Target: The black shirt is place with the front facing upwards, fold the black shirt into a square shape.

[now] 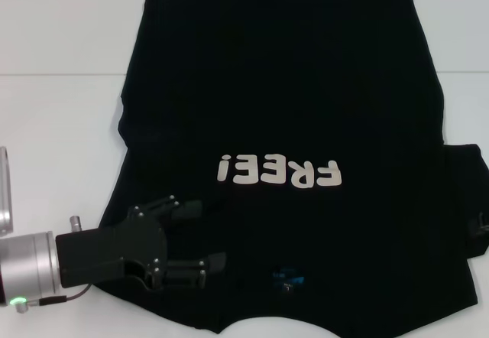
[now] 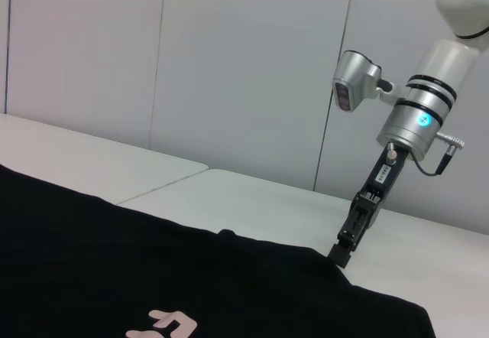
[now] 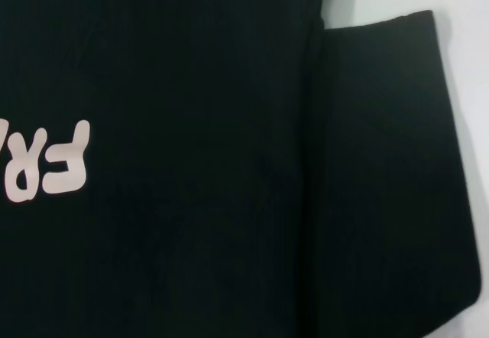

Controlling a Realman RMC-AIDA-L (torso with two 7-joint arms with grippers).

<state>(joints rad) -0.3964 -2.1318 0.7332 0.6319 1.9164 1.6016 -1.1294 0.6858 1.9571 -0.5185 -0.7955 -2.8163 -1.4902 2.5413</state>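
Here the left claw point(image 1: 210, 235) gapes wide over the black shirt point(image 1: 306, 86), seemingly not gripping it.

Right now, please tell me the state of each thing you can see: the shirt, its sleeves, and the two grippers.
black shirt: spread flat on the white table, front up, lettering showing, not yet folded into a square.
right sleeve: lying out flat beside the body.
left gripper: open, raised over the shirt near the collar side.
right gripper: at the shirt's right edge, touching or just above it.
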